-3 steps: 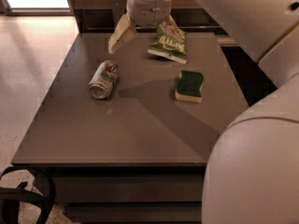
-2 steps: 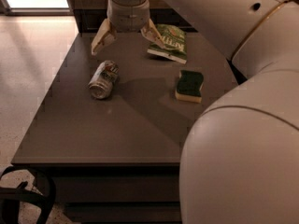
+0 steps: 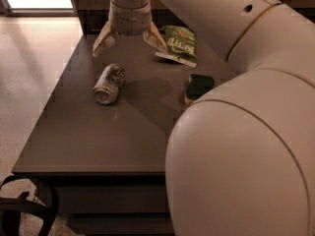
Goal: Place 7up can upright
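Silvery-green aluminium 7up can (image 3: 109, 84) on its side, long axis near-to-far, silver end towards me; cream gripper (image 3: 130, 39) hovering just beyond, fingers spread wide, holding nothing

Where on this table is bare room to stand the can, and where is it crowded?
The widest bare patch of the table lies between the lying 7up can and the near edge. A smaller one separates can and sponge. The far end is crowded: the open pincer hangs there beside the chip bag.
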Tool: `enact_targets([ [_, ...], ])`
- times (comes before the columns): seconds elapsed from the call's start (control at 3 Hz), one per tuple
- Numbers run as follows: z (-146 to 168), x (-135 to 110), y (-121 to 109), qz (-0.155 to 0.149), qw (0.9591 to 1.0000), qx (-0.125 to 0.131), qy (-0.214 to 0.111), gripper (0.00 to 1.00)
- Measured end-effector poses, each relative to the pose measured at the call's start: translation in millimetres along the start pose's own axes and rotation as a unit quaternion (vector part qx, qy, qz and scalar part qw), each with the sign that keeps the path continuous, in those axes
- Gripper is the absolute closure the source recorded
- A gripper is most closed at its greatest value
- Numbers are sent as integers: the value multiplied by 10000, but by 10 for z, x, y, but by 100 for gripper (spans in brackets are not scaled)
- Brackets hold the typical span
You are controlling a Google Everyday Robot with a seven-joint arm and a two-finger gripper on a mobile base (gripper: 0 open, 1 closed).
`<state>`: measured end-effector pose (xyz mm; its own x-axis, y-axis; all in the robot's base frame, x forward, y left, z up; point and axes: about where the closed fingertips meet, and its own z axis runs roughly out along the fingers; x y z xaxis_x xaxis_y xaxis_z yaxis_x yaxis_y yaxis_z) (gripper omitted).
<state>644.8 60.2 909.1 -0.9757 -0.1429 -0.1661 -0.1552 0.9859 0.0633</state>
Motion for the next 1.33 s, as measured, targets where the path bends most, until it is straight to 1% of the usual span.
enact_targets([
  [0.33, 179, -113, 80, 667, 9973, 9, 313, 0],
  [0.67, 284, -160, 179, 1266, 9906, -29, 524, 0],
  [1.0, 252, -128, 289, 1639, 9850, 11, 542, 0],
  [1.33, 131, 36, 354, 1925, 9798, 65, 538, 0],
])
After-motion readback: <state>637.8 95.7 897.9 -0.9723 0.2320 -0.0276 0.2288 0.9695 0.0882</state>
